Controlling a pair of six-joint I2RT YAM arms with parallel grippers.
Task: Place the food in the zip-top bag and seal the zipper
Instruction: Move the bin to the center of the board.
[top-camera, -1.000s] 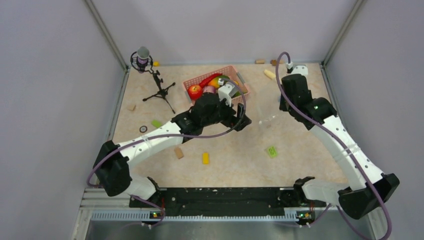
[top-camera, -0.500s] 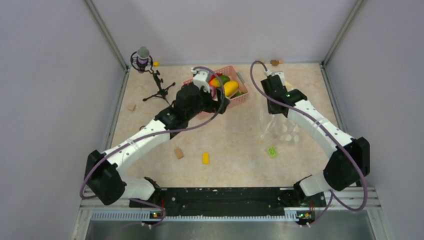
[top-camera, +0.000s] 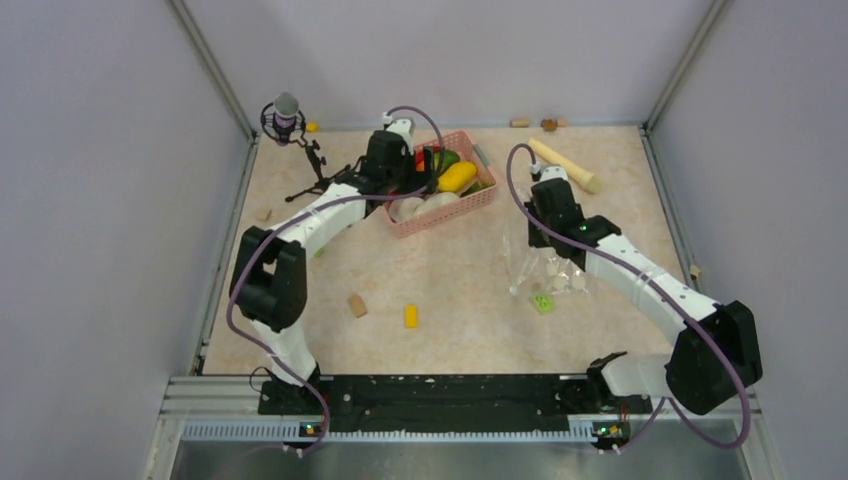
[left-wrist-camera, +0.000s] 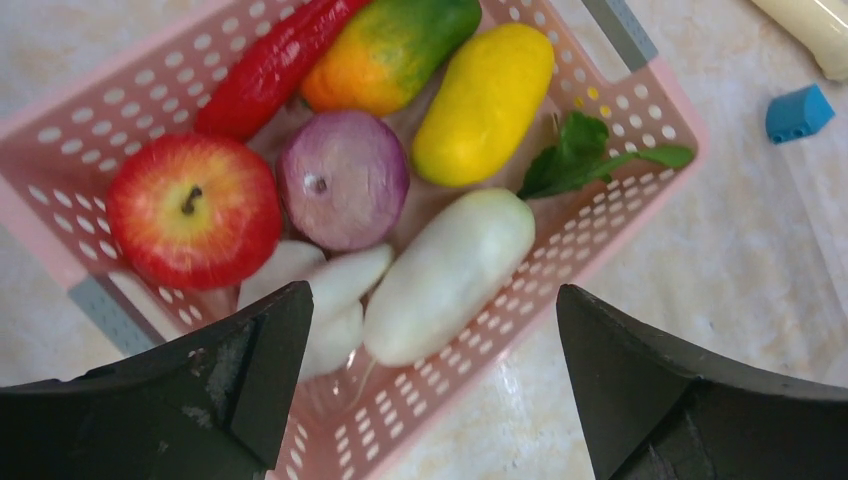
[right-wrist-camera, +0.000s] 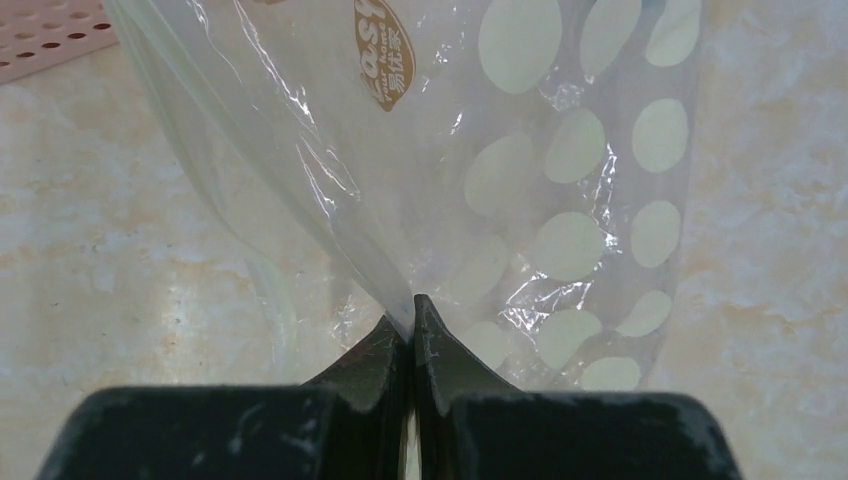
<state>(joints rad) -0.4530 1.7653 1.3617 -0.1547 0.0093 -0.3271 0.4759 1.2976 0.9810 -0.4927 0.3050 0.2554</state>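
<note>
Here, the zip-top bag is standing crumpled on the table right of centre. The right gripper is pinching a fold of its clear film, with the jaws pressed tight together. The right wrist view is showing pale round dots and a brown printed label on the bag. The top view is giving only a faint shimmer there, with a green block showing at the bag's near edge. The zipper is too faint to pick out in either view.

The food is lying in the pink basket at far centre, well apart from the bag. The left wrist view is showing a red apple, a purple onion, a yellow mango, an orange-green mango, a red chili and a long white piece. From above, the left arm is covering much of this.

The left gripper is hovering over the basket, its jaws spread wide and holding nothing. Its left finger is cutting off the basket's near left corner.
</note>
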